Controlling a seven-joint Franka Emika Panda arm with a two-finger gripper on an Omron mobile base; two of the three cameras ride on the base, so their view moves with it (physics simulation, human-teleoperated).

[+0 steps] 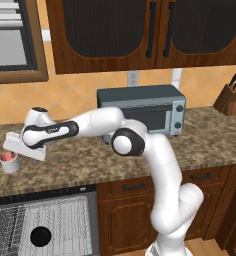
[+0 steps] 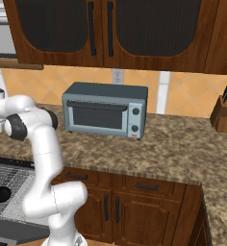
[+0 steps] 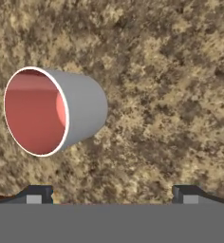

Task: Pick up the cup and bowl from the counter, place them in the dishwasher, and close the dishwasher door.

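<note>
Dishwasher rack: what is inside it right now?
The black bowl sits alone on the dishwasher white wire rack. The cup is on the counter. Rack's left end is out of frame.

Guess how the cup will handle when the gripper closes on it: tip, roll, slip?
The cup is short and about as wide as tall, standing upright on the counter, so it probably resists tipping. Its grey wall looks smooth and curved, so it may slip unless squeezed across the middle. If knocked onto its side, it would likely roll. The gripper is open above it.

Dishwasher [image 1: 45, 225] cut off by frame edges.
</note>
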